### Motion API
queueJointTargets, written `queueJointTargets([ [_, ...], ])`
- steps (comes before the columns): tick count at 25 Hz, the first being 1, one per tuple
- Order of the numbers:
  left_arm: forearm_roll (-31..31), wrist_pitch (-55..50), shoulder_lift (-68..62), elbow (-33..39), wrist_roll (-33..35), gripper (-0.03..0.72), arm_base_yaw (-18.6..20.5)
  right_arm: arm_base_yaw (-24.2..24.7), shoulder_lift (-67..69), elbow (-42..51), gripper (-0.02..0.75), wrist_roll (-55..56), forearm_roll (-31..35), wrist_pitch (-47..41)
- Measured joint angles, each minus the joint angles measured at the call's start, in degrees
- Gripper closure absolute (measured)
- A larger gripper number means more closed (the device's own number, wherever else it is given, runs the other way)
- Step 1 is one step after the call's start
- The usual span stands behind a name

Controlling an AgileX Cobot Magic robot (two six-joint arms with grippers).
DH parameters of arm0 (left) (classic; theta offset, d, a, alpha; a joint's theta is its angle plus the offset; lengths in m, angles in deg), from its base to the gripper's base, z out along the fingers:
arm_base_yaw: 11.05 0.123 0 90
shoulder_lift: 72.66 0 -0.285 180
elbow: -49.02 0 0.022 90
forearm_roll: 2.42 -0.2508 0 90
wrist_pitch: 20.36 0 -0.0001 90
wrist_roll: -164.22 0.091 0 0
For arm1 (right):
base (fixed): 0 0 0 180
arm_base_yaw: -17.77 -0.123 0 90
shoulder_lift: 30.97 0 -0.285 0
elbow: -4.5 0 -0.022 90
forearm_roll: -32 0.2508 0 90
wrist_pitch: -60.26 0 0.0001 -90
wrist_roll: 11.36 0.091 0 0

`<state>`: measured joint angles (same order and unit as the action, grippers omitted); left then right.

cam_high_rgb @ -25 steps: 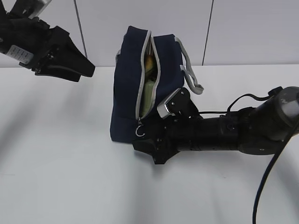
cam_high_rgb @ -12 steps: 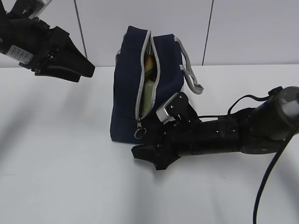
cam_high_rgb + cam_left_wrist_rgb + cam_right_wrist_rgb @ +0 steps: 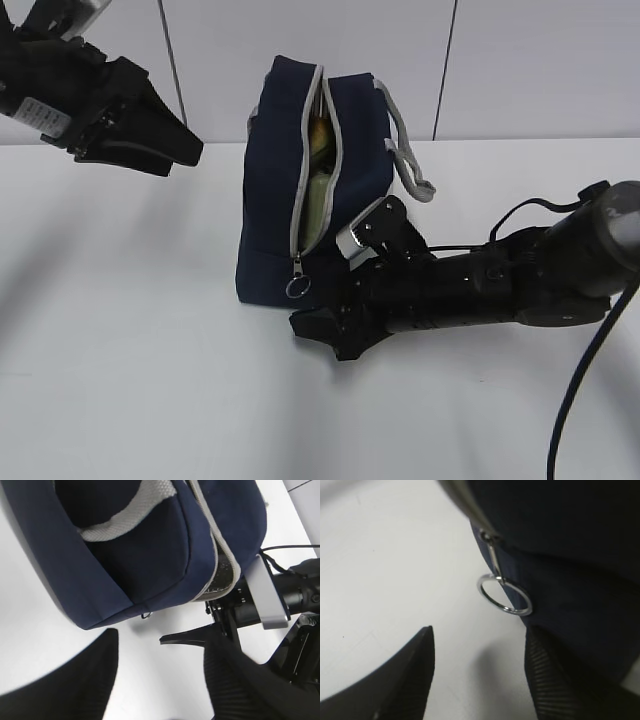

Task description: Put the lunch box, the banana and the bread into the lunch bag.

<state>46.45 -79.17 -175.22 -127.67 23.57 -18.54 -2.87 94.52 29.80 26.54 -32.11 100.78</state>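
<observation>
The navy lunch bag [image 3: 270, 200] stands mid-table with its zipper open down the front. The pale green lunch box [image 3: 316, 205] shows in the gap. Above it is a yellow-brown thing [image 3: 319, 134]; I cannot tell whether it is the banana or the bread. The ring pull [image 3: 297, 288] hangs free at the zipper's lower end. My right gripper [image 3: 318, 334] lies low on the table just below the pull, open and empty. In the right wrist view the ring pull [image 3: 504, 596] hangs just beyond my right gripper [image 3: 480, 642]. My left gripper [image 3: 178, 148] hovers open, up and left of the bag.
A grey webbing handle [image 3: 410, 165] droops off the bag's right side. In the left wrist view the bag [image 3: 150, 565] fills the top and the right arm's wrist [image 3: 270, 595] lies beside it. White table [image 3: 130, 350] stretches left and front; a wall stands behind.
My right gripper has slid a little down and away from the zipper's end, and the ring pull now hangs loose. The left arm and the bag have stayed still.
</observation>
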Motion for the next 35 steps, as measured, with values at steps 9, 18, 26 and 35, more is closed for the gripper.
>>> queueJointTargets([
  [9,0.0,0.0,0.0,0.0,0.0,0.296,0.0,0.0,0.0,-0.4,0.313,-2.2,3.9,1.4],
  [18,0.0,0.0,0.0,0.0,0.0,0.296,0.0,0.0,1.2,-0.5,0.313,-2.5,4.7,6.5],
  [26,0.0,0.1,0.0,0.0,0.0,0.296,0.0,0.0,2.7,-0.8,0.314,-2.6,5.0,8.0],
  [35,-0.1,0.2,0.0,0.0,0.0,0.296,0.0,0.0,2.8,-2.7,0.437,-2.9,5.4,4.9],
])
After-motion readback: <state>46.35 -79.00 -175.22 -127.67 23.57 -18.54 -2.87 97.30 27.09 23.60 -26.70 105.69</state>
